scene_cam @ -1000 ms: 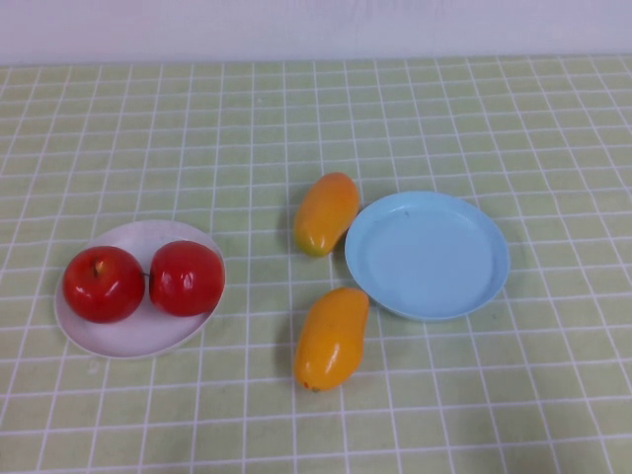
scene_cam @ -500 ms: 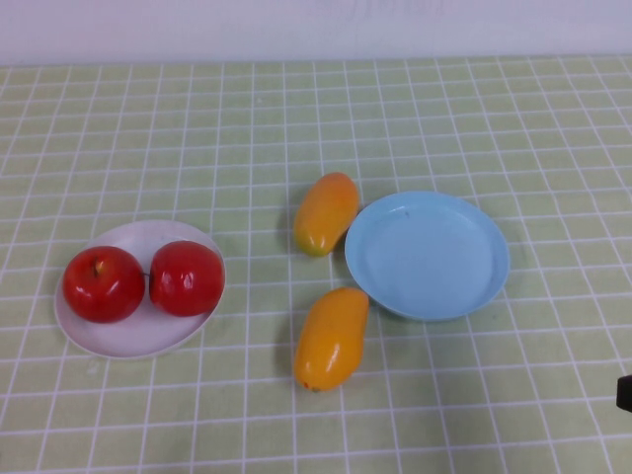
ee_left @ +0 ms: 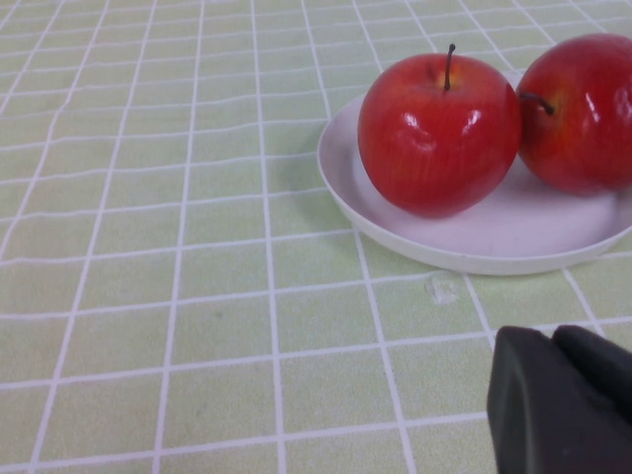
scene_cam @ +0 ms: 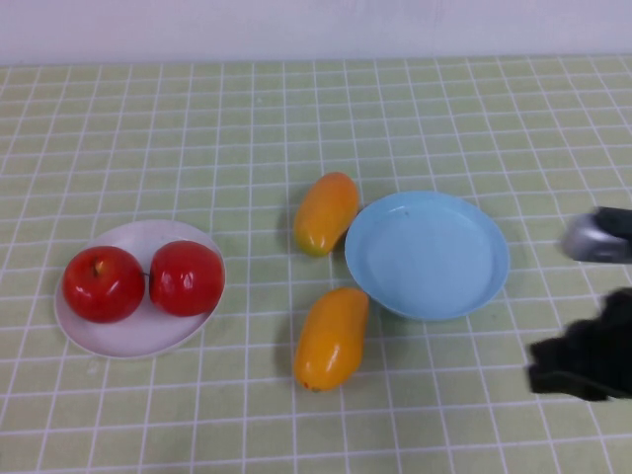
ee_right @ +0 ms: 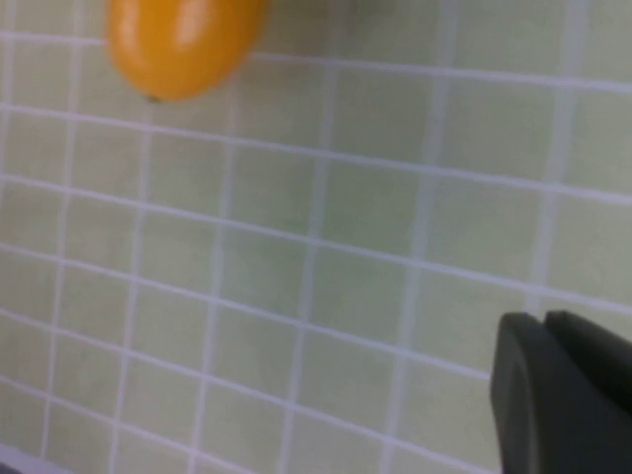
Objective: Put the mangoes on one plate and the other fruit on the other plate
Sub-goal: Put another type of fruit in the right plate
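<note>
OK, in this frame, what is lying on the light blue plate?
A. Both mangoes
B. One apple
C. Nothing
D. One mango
C. The light blue plate is bare: both mangoes lie on the cloth beside it, and both apples sit on the white plate.

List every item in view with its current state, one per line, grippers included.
Apples: both on the white plate, touching.
White plate: holds both apples.
Blue plate: holds nothing.
Far mango: on the tablecloth, beside the blue plate.
Near mango: on the tablecloth, at the blue plate's near edge.
Left gripper: shut, holding nothing, near the white plate.
Right gripper: shut, holding nothing, over the tablecloth right of the blue plate.
</note>
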You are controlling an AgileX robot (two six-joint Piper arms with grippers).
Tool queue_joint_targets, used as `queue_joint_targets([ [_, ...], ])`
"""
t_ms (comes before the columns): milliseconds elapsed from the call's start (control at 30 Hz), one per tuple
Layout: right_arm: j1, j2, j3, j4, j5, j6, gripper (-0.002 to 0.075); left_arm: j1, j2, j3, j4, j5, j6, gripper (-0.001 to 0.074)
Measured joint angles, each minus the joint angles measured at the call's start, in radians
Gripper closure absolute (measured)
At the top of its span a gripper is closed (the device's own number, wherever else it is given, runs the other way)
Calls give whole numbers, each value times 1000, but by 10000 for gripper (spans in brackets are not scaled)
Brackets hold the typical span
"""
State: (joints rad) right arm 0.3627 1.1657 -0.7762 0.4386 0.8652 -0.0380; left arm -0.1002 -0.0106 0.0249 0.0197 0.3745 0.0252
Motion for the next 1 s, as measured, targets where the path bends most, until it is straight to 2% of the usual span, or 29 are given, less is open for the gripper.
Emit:
queue_joint_targets([
  [133, 188, 120, -133, -74, -28, 88, 742, 0, 0, 0, 0, 0, 0, 732],
  [300, 314, 265, -298, -128, -37, 162, 709, 0, 0, 0, 0, 0, 0, 732],
  [400, 353, 332, -371, -161, -38, 215, 595, 0, 0, 0, 0, 0, 0, 732],
  [600, 391, 439, -476, -223, -38, 352, 218, 0, 0, 0, 0, 0, 0, 732],
  [667, 401, 464, -499, -237, -37, 380, 120, 0, 0, 0, 0, 0, 0, 732],
  [800, 412, 514, -524, -256, -26, 437, 52, 0, 0, 0, 0, 0, 0, 732],
  [1000, 412, 579, -552, -293, -22, 525, 38, 0, 0, 0, 0, 0, 0, 732],
])
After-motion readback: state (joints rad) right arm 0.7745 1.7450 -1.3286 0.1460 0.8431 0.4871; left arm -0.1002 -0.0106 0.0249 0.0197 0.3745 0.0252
